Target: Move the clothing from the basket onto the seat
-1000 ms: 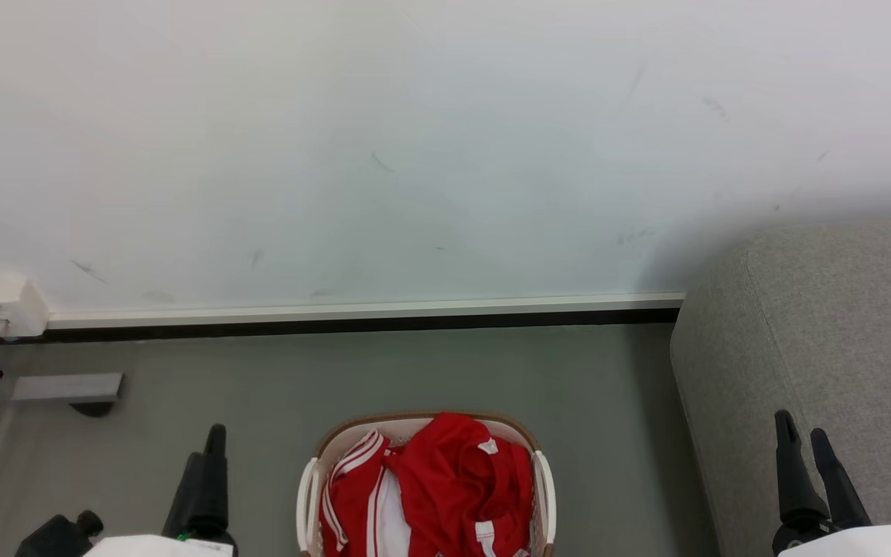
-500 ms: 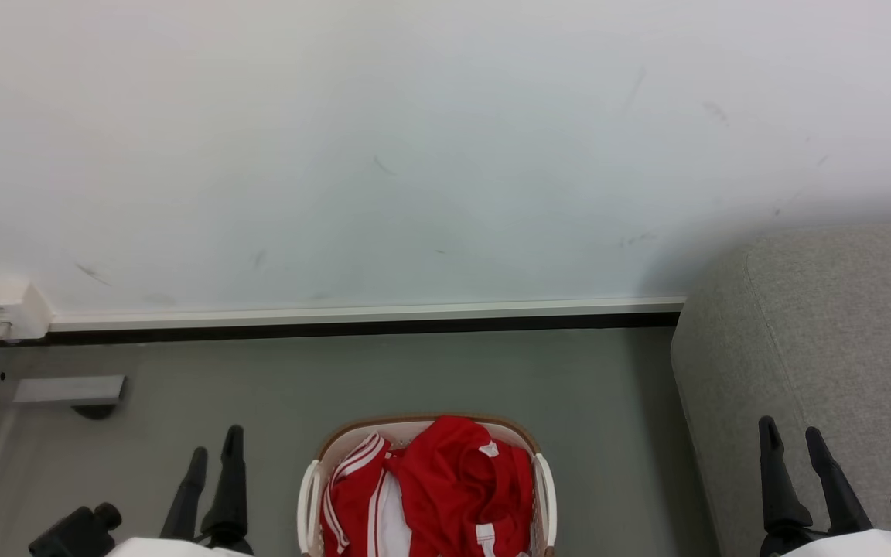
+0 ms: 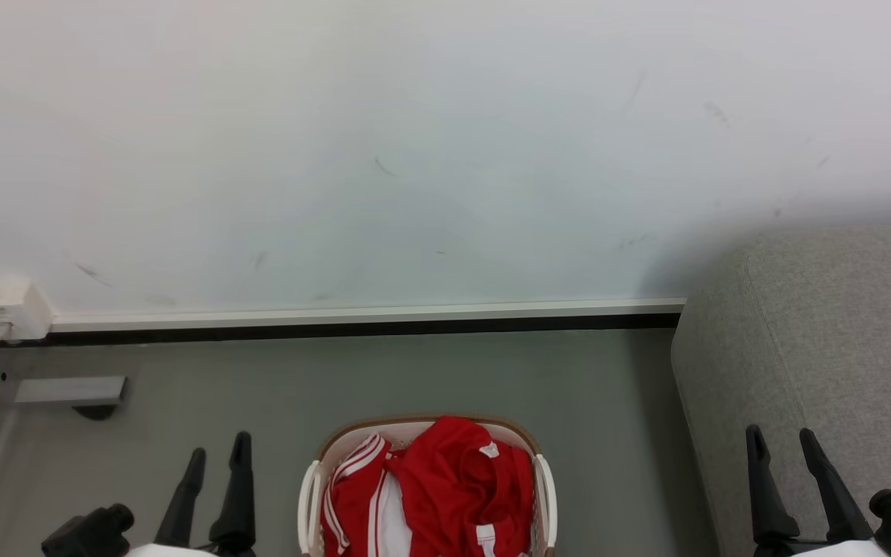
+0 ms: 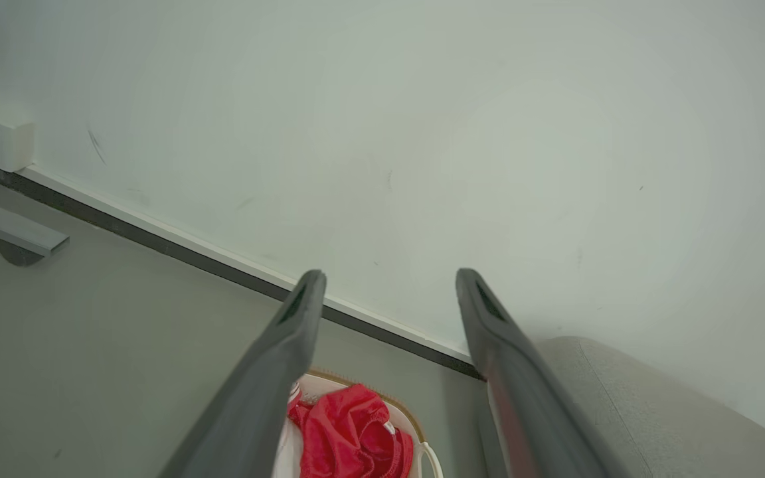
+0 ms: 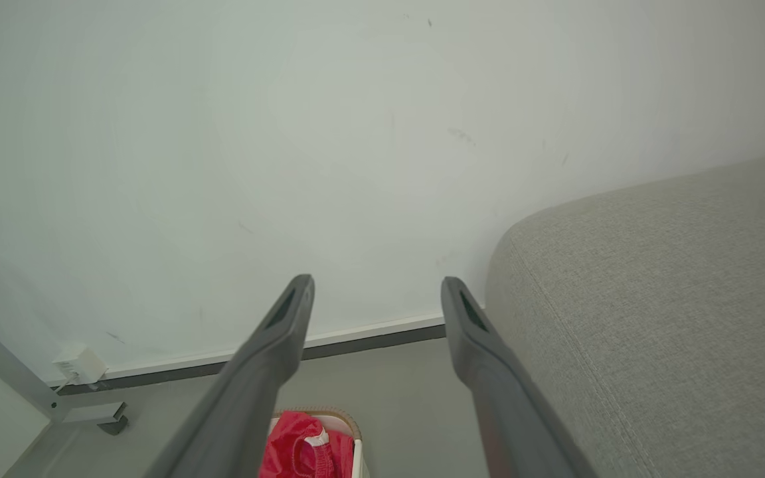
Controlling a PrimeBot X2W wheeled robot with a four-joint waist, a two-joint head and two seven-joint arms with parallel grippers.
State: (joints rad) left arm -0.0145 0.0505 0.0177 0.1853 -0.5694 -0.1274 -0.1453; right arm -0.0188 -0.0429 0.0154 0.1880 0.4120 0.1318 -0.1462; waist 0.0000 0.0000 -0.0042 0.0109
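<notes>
The red clothing [image 3: 438,487] with white stripes lies heaped in the white, brown-rimmed basket [image 3: 308,495] on the floor at the bottom centre of the head view. The light-grey seat [image 3: 840,340] rises at the right. My left gripper [image 3: 219,451] stands open left of the basket, well apart from it. Open too, my right gripper [image 3: 780,437] stands in front of the seat's near side. The left wrist view looks past open fingers [image 4: 276,372] down on the clothing [image 4: 349,438] in the basket [image 4: 430,455]. The right wrist view has the clothing [image 5: 296,448] low and the seat [image 5: 661,305] at right.
A white wall with a dark baseboard [image 3: 353,325] closes the far side. A white box with a cable [image 3: 5,308] sits on the wall at left, above a grey metal foot [image 3: 66,391]. Grey floor [image 3: 414,371] lies between basket and wall.
The left gripper has turned so both fingers show apart and sits slightly lower and to the right. The right gripper has shifted left and down. The basket and clothing stay put.
</notes>
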